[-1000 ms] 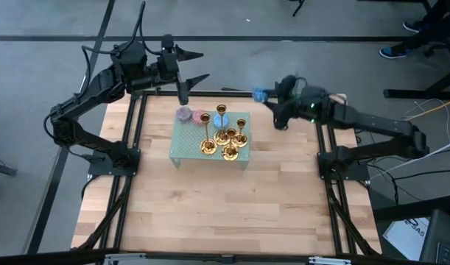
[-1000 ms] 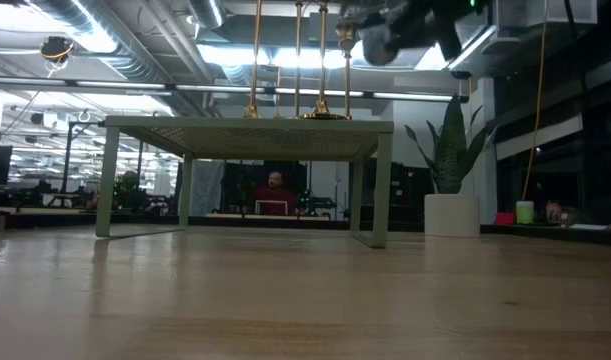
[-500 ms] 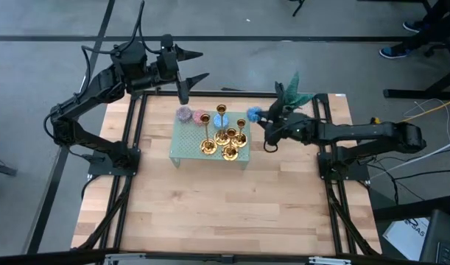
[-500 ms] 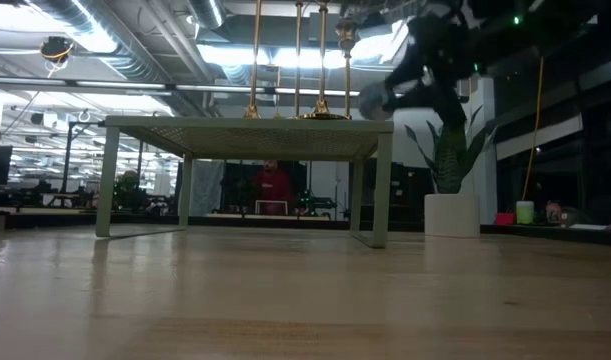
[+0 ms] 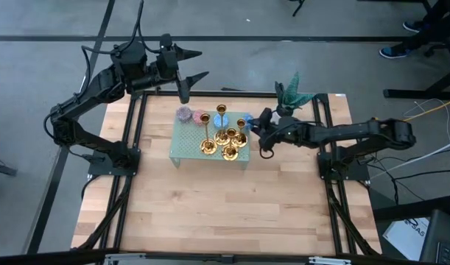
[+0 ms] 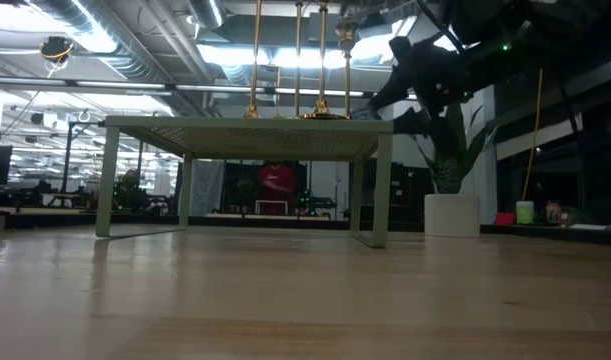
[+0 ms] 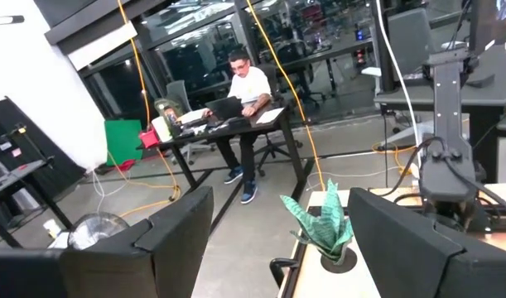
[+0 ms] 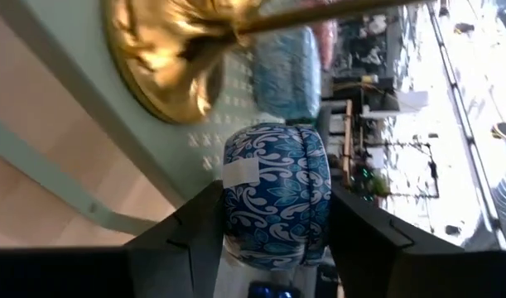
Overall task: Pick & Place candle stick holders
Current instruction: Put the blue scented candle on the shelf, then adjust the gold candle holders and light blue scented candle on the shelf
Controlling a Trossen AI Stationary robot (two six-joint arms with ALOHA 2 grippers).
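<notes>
Small pale-green perforated metal stand [image 5: 182, 151]: sits on the far half of the light wooden desk [image 5: 225, 213], nearer its far edge than its near one.

Candle stick holders [image 5: 226, 137], shiny gold brass, round flared bases, thin stems: grouped upright on the right half of the stand's top; the group runs from mid-top towards the stand's right edge. In the low view their stems [image 6: 297, 55] rise above the stand top.

Round candles along the stand's far edge: purple-grey speckled candle [image 5: 183, 114] at the far-left corner, pink candle [image 5: 201, 117] just beside it, blue patterned candle [image 5: 222, 120] next along.

Right gripper [image 5: 252, 126]: at the stand's far-right corner, just beside the rightmost brass holder. Its fingers are closed on a second round blue-and-white floral candle [image 8: 276, 194] with a small white label, held above the stand's edge, near a brass base [image 8: 166, 58].

Left gripper [image 5: 184, 65]: raised beyond the desk's far-left corner, well apart from the stand, fingers spread wide, holding nothing.

Background: green potted plant [image 5: 292, 93] at the far-right corner of the desk; a seated person [image 7: 246, 87] at a table in the room.
</notes>
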